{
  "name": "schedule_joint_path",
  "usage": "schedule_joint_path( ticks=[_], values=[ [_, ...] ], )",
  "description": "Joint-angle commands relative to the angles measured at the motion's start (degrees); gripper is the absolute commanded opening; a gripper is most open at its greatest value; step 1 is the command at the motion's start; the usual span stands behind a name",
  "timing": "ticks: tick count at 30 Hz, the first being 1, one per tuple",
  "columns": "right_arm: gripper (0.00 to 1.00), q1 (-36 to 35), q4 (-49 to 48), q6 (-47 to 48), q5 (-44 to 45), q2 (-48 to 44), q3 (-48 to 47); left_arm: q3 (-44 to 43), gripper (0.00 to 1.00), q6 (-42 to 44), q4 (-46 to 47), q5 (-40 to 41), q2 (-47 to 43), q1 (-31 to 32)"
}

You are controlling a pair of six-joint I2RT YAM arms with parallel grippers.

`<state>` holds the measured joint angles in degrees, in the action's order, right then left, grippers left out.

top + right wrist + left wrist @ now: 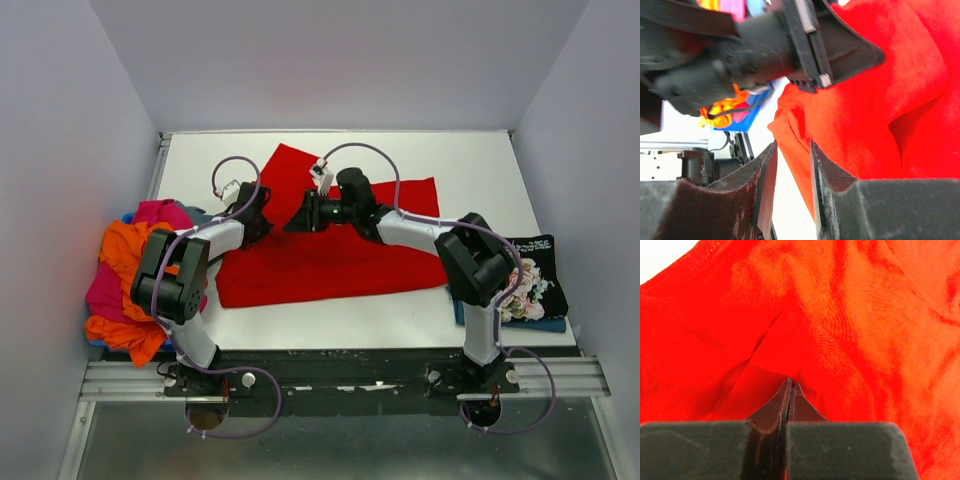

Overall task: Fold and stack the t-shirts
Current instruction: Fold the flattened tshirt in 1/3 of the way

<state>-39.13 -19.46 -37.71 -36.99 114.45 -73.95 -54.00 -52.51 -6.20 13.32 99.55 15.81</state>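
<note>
A bright red t-shirt [330, 255] lies spread in the middle of the table. My left gripper [262, 215] is at its left part. In the left wrist view my left gripper [791, 386] is shut, and the red t-shirt [840, 315] puckers into folds at the tips, so it looks pinched. My right gripper [298, 216] is just right of the left one, above the shirt. In the right wrist view my right gripper [792, 150] has its jaws a narrow gap apart, with a folded edge of the red t-shirt [865, 110] showing in the gap. The left gripper's dark body [765, 55] is close ahead.
A loose pile of orange, magenta and blue t-shirts [125, 275] hangs at the table's left edge and shows in the right wrist view [725, 110]. A folded black floral t-shirt [530, 280] lies on teal and blue folded ones at the right edge. Grey walls enclose the table.
</note>
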Motion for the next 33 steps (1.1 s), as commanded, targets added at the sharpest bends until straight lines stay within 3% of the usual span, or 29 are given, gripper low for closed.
schedule_joint_path(
  ticks=[1,6,9,12,33],
  values=[
    [0.36,2.0,5.8,2.3,7.0,2.0,-4.5,-0.6,0.00,0.9,-3.7,-0.3,1.6,-0.3],
    [0.26,2.4,24.5,4.2,16.9,9.0,-15.5,-0.6,0.00,1.1,-3.6,-0.7,1.7,-0.3],
    [0.27,2.3,29.0,4.6,18.1,11.7,-19.1,-0.3,0.00,1.1,-3.4,-0.8,1.4,-0.3],
    [0.32,2.2,30.1,5.1,18.3,12.7,-19.7,-0.2,0.00,1.3,-3.4,-1.0,1.4,-0.3],
    [0.28,-1.5,32.5,6.6,13.3,18.0,-26.9,-0.1,0.00,1.4,-4.1,-1.4,1.3,-0.4]
  ],
)
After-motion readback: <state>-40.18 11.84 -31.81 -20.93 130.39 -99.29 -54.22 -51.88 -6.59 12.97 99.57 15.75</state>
